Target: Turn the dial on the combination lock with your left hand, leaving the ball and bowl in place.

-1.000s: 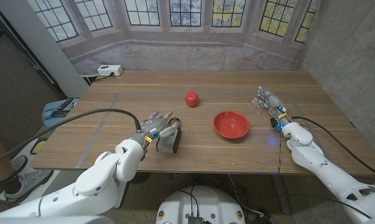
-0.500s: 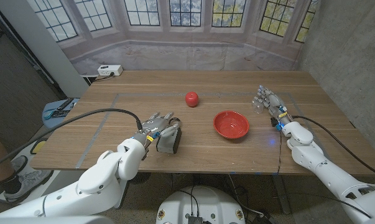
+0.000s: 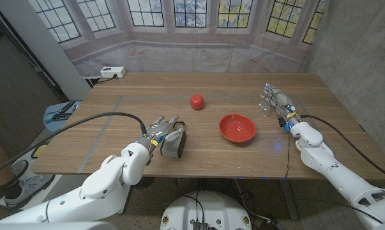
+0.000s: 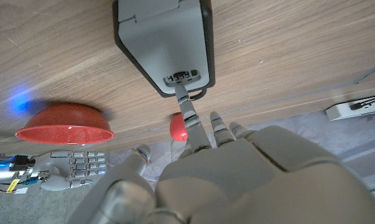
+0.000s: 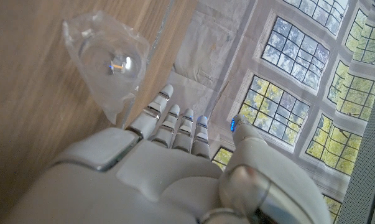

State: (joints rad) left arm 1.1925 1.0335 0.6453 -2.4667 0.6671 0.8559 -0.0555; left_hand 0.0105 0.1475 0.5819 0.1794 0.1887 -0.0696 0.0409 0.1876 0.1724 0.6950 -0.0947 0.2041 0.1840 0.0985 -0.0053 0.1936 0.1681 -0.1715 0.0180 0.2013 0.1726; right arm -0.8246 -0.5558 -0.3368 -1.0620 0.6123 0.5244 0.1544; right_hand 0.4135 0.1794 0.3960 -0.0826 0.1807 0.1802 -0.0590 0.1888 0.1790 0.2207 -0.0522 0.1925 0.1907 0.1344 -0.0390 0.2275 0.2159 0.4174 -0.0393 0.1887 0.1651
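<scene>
The combination lock [image 3: 173,144] is a grey box with a dark rim, near the table's front edge left of centre. My left hand [image 3: 159,130] sits just left of it, fingers spread over its top. In the left wrist view one fingertip [image 4: 181,93] touches the dial strip at the end of the lock [image 4: 165,43]; nothing is gripped. The red ball [image 3: 196,101] lies mid-table and the red bowl [image 3: 237,128] stands to its right. Both also show in the left wrist view, the ball [image 4: 176,127] and the bowl [image 4: 64,124]. My right hand [image 3: 276,103] stands open at the right, fingers straight.
A crumpled clear plastic cup [image 5: 106,62] lies just left of my right hand's fingers [image 5: 175,118]. A white power strip [image 3: 112,72] sits at the back left corner. A blue object [image 3: 57,112] rests off the table's left edge, and a person's leg and shoe [image 3: 2,171] are at lower left.
My left hand has stayed in place at the lock. The right hand has shifted a touch to the right. Ball and bowl have not moved.
</scene>
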